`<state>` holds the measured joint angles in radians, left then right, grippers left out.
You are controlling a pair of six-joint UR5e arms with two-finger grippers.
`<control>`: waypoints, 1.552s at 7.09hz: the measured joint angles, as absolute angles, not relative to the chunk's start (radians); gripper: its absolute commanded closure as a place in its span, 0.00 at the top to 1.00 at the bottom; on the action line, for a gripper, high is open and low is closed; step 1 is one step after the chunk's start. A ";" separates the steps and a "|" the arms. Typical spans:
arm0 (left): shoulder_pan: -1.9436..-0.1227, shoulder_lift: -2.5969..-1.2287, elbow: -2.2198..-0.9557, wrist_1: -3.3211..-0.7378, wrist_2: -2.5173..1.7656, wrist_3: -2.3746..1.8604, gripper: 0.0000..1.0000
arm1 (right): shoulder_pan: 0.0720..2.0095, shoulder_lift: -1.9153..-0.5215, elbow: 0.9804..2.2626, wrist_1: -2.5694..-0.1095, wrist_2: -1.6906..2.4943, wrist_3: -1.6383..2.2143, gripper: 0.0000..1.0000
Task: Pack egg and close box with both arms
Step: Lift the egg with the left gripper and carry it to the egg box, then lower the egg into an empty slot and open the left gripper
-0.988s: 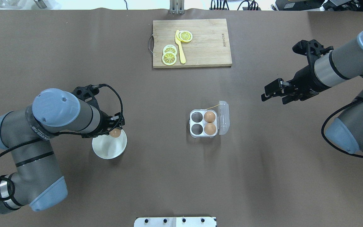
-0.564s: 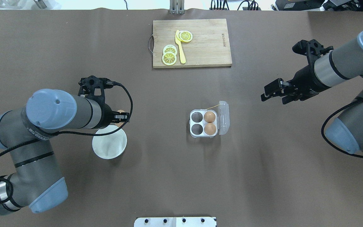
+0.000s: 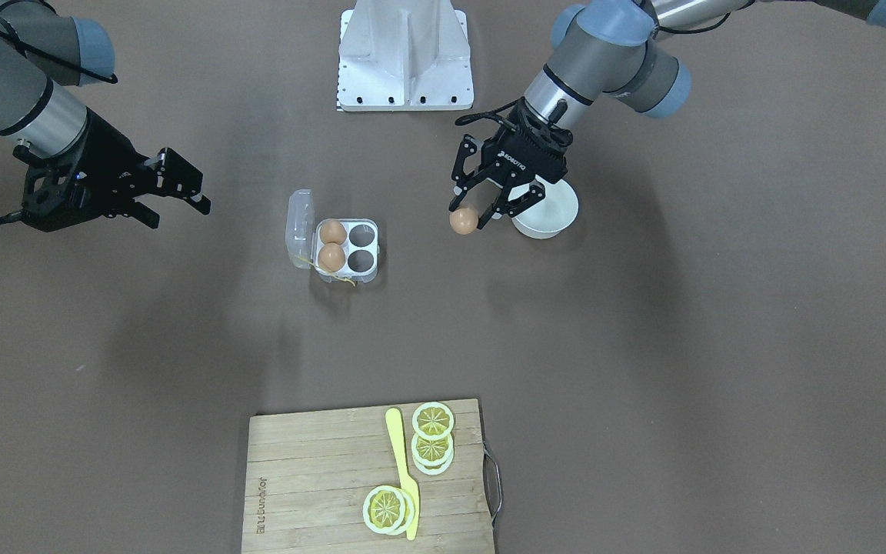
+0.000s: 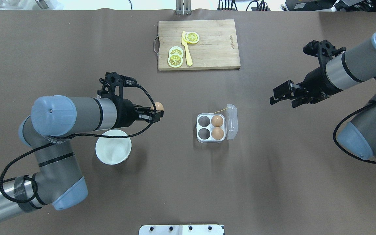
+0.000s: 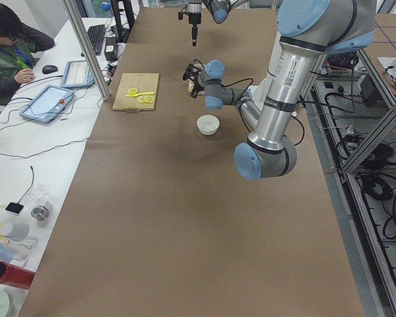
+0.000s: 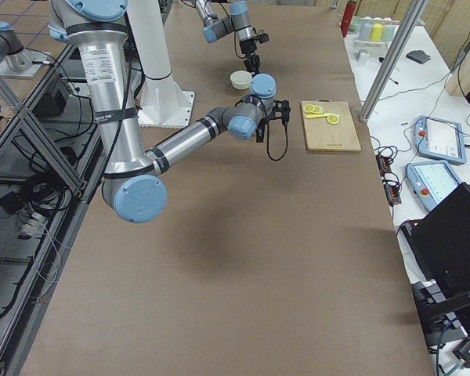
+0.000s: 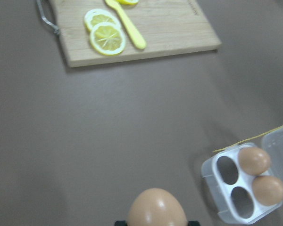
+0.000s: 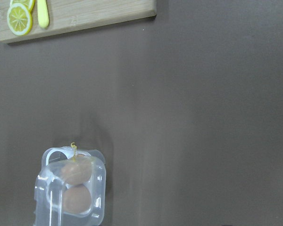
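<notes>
Left gripper (image 4: pixel 155 112) is clamped on the egg (image 4: pixel 158 106), held above the table (image 4: pixel 175 182) between the white bowl (image 4: pixel 113 148) and the box (image 4: pixel 203 121). The egg is smooth and brown with a slight sheen, and it looks near-round from above, so we can't call its long axis. Box is square clear plastic, lid (image 4: pixel 232 121) flipped open on the side away from the bowl, two eggs (image 4: pixel 217 121) in the cells beside it; right gripper (image 4: pixel 282 101) hangs open, well apart.
</notes>
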<state>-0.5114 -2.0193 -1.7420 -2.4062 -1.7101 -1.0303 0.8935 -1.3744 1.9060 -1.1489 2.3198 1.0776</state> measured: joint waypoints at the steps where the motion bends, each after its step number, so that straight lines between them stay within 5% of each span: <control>1: -0.507 -2.076 -1.659 -2.511 -1.709 -1.019 0.00 | 0.893 -1.374 1.907 -1.149 2.320 1.079 0.89; 5: -0.444 -2.170 -1.363 -2.951 -1.674 -0.718 0.00 | 0.893 -1.373 1.908 -1.149 2.319 1.079 0.89; 11: -0.381 -2.245 -1.259 -3.019 -1.604 -0.572 0.00 | 0.893 -1.373 1.908 -1.149 2.319 1.079 0.90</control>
